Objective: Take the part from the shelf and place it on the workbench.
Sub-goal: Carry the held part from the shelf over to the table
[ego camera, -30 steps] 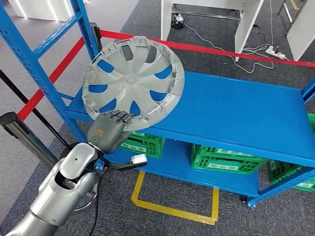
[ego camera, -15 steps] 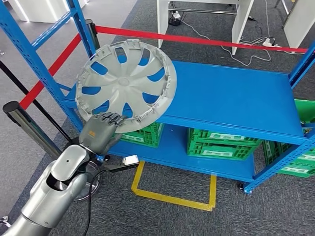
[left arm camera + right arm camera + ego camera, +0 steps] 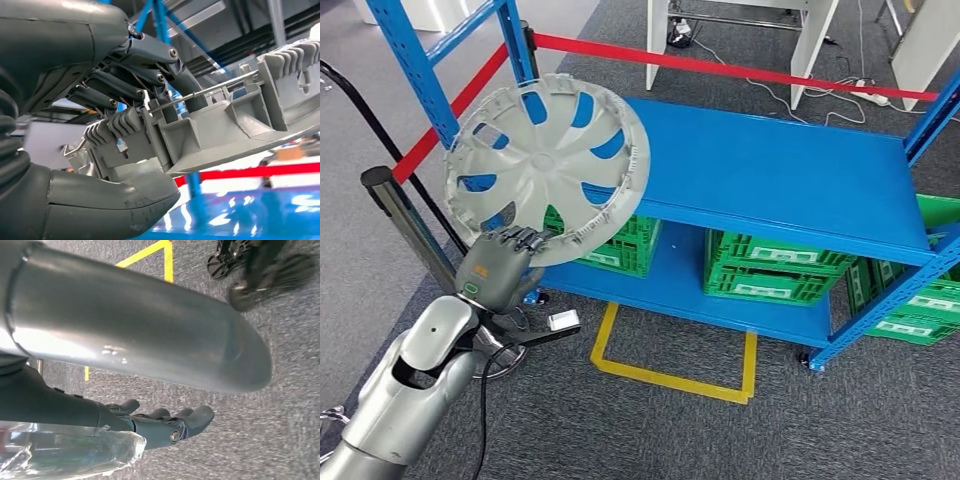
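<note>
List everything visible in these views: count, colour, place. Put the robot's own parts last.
wheel cover: one, grey, lifted off the shelf's left end, held by its near rim
shelf: one, blue steel, top deck bare, lower deck under it
crates: several, green, on the lower deck and at the right edge
red tape: one strip behind the shelf, another running down to the left
floor marking: one, yellow outline on grey carpet before the shelf
barrier post: one, dark, left of the shelf
white furniture legs: behind the tape, with cables on the floor
left hand: grey, grips the wheel cover's rim
right hand: dark, hanging over the carpet, holding nothing
</note>
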